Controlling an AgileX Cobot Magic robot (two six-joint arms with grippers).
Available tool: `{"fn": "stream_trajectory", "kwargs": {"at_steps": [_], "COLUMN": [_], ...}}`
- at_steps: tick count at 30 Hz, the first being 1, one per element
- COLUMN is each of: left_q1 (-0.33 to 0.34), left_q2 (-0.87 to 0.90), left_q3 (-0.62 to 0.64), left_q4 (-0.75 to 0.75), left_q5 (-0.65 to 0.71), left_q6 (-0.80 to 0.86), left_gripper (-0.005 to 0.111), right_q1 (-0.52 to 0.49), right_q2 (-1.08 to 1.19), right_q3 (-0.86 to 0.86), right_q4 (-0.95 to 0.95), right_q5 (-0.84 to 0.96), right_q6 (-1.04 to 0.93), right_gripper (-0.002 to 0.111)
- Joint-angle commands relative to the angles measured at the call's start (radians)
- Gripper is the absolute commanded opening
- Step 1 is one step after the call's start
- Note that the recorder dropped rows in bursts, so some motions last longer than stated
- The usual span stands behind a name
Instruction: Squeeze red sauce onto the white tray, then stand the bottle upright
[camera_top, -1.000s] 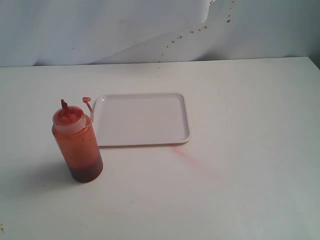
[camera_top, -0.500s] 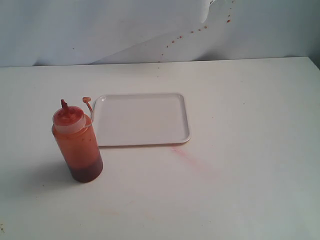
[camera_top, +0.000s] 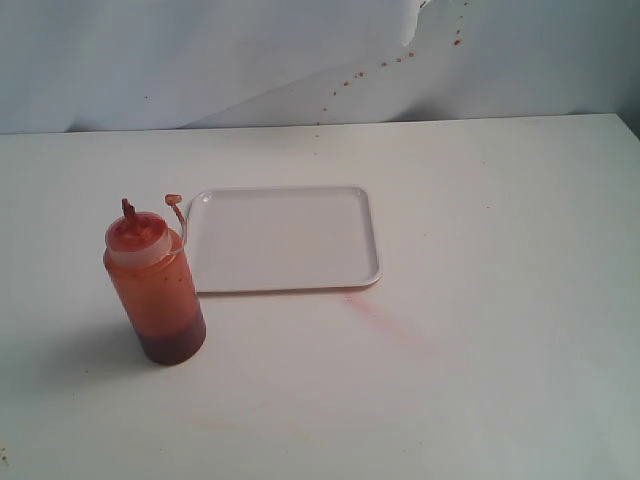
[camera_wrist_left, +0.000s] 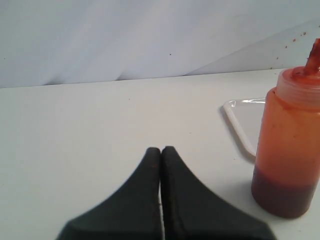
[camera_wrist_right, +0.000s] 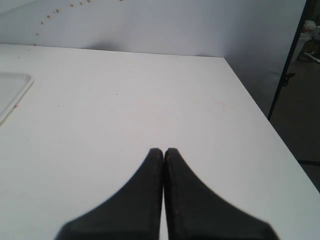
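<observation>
The bottle (camera_top: 155, 290) stands upright on the white table, its stained nozzle up and its small cap hanging open on a tether. It is just left of the white tray (camera_top: 285, 240), whose surface looks bare; no red sauce shows on it. In the left wrist view the bottle (camera_wrist_left: 291, 145) stands off to one side of my left gripper (camera_wrist_left: 161, 150), which is shut and empty, with a tray corner (camera_wrist_left: 235, 117) behind. My right gripper (camera_wrist_right: 163, 151) is shut and empty over bare table, a tray corner (camera_wrist_right: 12, 95) at the view's edge. Neither gripper shows in the exterior view.
A faint pink smear (camera_top: 385, 320) runs across the table from the tray's near right corner. Small red spatters dot the white backdrop (camera_top: 400, 58). In the right wrist view the table's edge (camera_wrist_right: 270, 125) drops off to a dark floor.
</observation>
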Motion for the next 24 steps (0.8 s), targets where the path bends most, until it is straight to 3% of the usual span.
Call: {"fn": "stream_trajectory", "kwargs": {"at_steps": [1,5,9,13,20,24], "left_q1": [-0.006,-0.006,-0.008,-0.008,-0.008,-0.008], "left_q2": [-0.003,-0.003,-0.003,-0.003,-0.003,-0.003], "left_q3": [0.004,0.004,0.004,0.004,0.004,0.004], "left_q4": [-0.007,-0.029,-0.309,-0.311,-0.311,-0.311], "left_q5": [-0.012,-0.108,-0.195,-0.367,-0.522,-0.762], "left_q6": [-0.004,-0.006,-0.053,-0.087,-0.271,-0.361], "left_gripper": [0.0,0.0,0.0,0.0,0.0,0.0], "right_q1": [-0.008,-0.008,-0.008,-0.008,-0.008,-0.008], "right_q2": [-0.004,-0.004,-0.004,-0.004,-0.004,-0.004], "right_q3": [0.004,0.004,0.004,0.004,0.004,0.004], "right_q4": [0.004,0.004,0.004,0.004,0.004,0.004], "right_q5": [-0.01,-0.01,-0.01,-0.01,-0.01,-0.01], "right_q6": [0.004,0.004,0.004,0.004,0.004,0.004], "right_gripper": [0.0,0.0,0.0,0.0,0.0,0.0]}}
